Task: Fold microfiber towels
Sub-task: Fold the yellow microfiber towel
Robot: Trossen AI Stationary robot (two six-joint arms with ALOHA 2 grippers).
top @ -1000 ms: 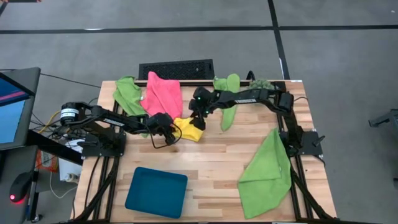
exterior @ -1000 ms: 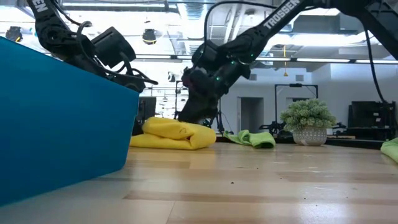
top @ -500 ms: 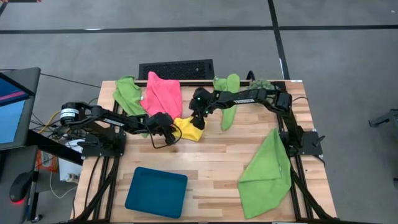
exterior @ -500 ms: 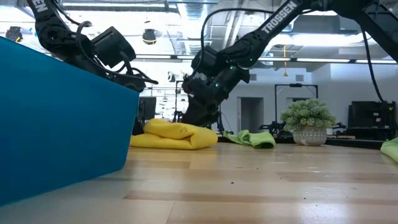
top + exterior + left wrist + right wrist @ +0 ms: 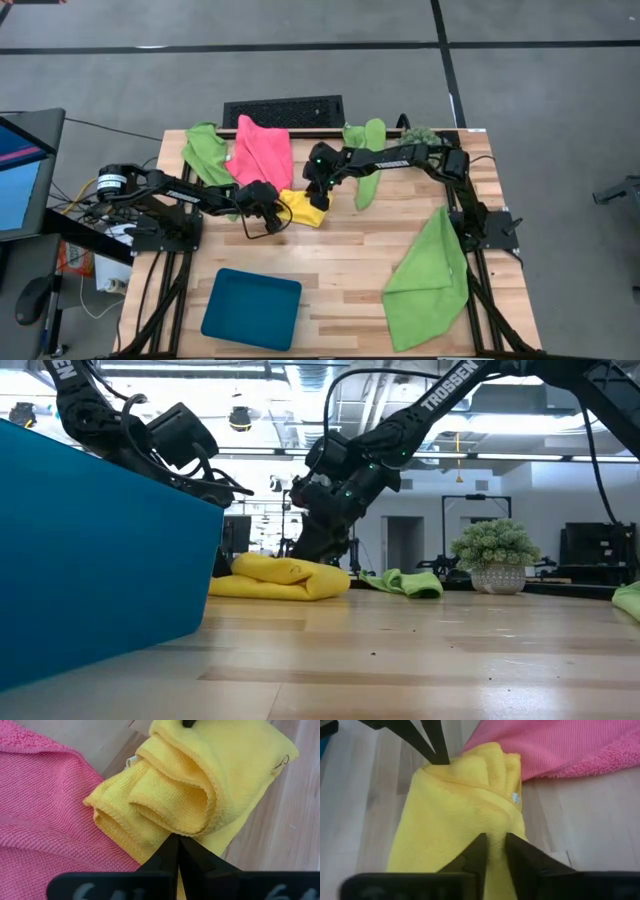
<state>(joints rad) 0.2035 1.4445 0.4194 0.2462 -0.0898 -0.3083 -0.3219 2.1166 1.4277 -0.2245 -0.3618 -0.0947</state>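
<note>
Since a second ago my right gripper (image 5: 493, 851) has pinched onto the yellow towel (image 5: 460, 805). From above, that towel (image 5: 303, 207) lies mid-table below the pink towel (image 5: 263, 148). Through the left wrist camera, my left gripper (image 5: 177, 851) is clenched empty at the yellow edge.

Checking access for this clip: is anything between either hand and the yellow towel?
Nothing visible. The right hand is pinching a ridge of the yellow towel, and the shut left hand is at its opposite edge. The pink towel lies beside it.
</note>
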